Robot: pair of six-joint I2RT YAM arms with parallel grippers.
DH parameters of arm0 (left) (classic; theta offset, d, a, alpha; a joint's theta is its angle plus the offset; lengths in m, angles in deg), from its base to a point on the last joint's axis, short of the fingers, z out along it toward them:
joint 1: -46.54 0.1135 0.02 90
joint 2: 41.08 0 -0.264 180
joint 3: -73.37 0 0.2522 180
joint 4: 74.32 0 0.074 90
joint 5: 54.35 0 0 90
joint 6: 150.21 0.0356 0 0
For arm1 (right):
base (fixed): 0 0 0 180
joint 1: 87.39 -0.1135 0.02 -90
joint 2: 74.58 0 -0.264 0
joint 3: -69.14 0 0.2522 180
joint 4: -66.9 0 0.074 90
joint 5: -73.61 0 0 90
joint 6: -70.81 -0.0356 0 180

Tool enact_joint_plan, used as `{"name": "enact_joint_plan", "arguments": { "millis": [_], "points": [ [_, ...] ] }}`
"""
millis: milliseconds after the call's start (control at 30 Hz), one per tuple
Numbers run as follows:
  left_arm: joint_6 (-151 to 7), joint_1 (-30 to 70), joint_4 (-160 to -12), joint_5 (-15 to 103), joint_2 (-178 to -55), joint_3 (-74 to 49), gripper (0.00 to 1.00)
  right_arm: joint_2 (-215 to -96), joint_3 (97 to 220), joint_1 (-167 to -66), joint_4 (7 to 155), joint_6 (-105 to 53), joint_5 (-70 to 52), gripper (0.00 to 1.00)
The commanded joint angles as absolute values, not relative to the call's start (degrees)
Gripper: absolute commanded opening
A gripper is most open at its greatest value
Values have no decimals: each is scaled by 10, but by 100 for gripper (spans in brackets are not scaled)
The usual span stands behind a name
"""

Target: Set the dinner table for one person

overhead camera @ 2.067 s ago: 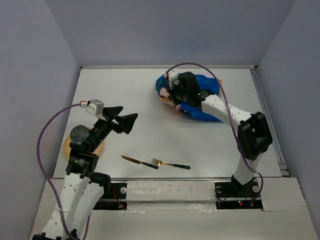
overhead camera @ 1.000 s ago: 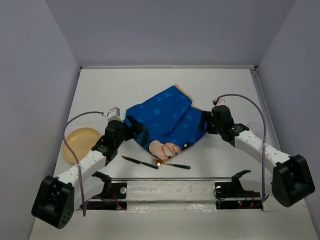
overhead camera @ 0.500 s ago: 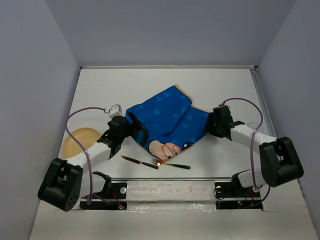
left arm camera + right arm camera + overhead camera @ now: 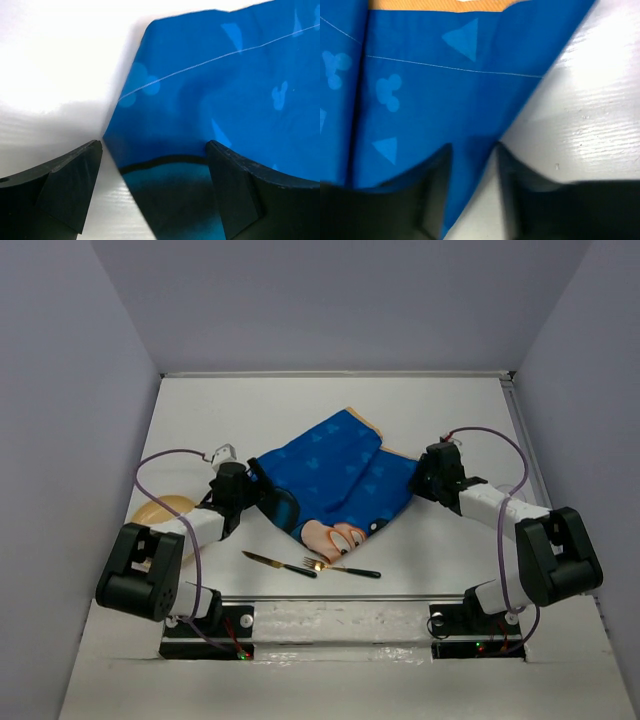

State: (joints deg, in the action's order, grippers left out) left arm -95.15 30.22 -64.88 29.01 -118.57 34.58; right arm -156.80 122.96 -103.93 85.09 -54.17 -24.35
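The dinner table [image 4: 230,420] is a wide white top. A blue mouse-print mat [image 4: 320,470] lies on it at a slant, with a crease down its middle and a face patch at its near edge. My left gripper [image 4: 268,498] sits low at the mat's left corner. In the left wrist view it [image 4: 155,195] is wide open, with that mat corner [image 4: 220,90] lying flat between the fingers. My right gripper [image 4: 422,480] is at the mat's right edge. In the right wrist view it [image 4: 475,190] stands open astride the mat's edge [image 4: 420,90], not pinching it.
A knife [image 4: 278,563] and a fork [image 4: 342,567] lie near the front edge, just below the mat's face patch. A yellow plate [image 4: 158,510] sits at the left, partly hidden behind my left arm. Grey walls enclose the table on three sides.
The mat, bunched at the back right in the right gripper two seconds ago, now lies spread mid-table. In the last half second both arms moved slightly, and the mat barely shifted.
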Motion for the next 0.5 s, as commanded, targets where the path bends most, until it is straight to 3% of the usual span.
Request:
{"name": "enact_joint_plan", "arguments": {
  "millis": [0,67,133,233,367,400,433,467],
  "points": [
    [-940,307,-614,307,-1208,313,93,-1559,1244,-1037,813,-543,-244,79],
    [-939,307,-606,301,-1221,313,84,-1567,1239,-1037,813,-543,-246,93],
    [-940,306,-601,299,-1231,314,76,-1579,1239,-1037,813,-543,-251,93],
    [-950,306,-578,310,-1246,314,52,-1606,1244,-1037,814,-555,-247,83],
    [-959,306,-545,312,-1241,322,33,-1612,1246,-1037,787,-570,-239,60],
    [-959,307,-540,308,-1234,324,29,-1612,1247,-1037,780,-569,-237,41],
    [-961,306,-529,304,-1230,326,18,-1615,1251,-1037,776,-567,-231,27],
    [-962,306,-522,298,-1227,329,12,-1616,1257,-1037,772,-565,-228,16]
  ]
}}
